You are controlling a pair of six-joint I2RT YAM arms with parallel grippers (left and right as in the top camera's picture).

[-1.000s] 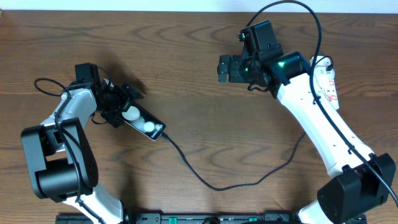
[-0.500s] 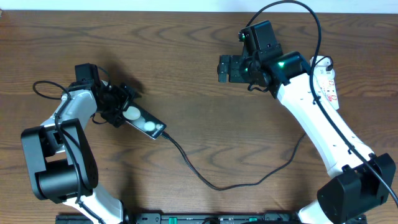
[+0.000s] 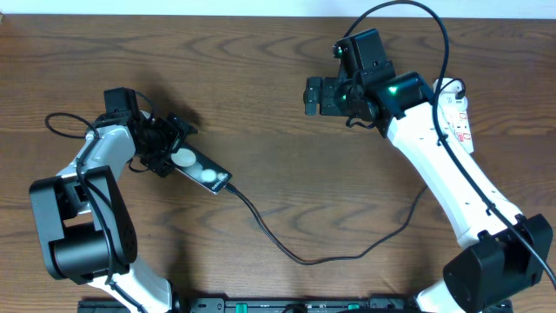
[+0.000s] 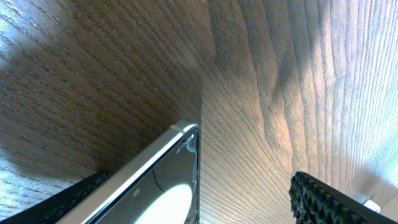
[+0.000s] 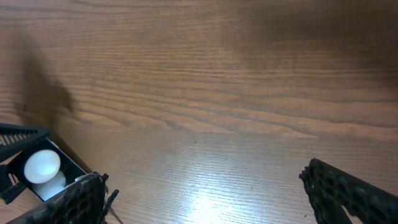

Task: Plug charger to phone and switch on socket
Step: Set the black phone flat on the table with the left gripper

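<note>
The big brown table (image 3: pixel 261 78) holds everything. The right arm (image 3: pixel 443 183) reaches up the right side. The right claw (image 3: pixel 310 96) is spread wide over bare wood and holds nothing. The white socket (image 3: pixel 460 117) lies at the far right, partly under that arm. The black phone (image 3: pixel 204 174) lies on the left. The left claw (image 3: pixel 170 148) is spread around the phone's top end, not pinching it. The thin charger (image 3: pixel 295 258) curves along the front, and its tip touches the phone's lower end.
</note>
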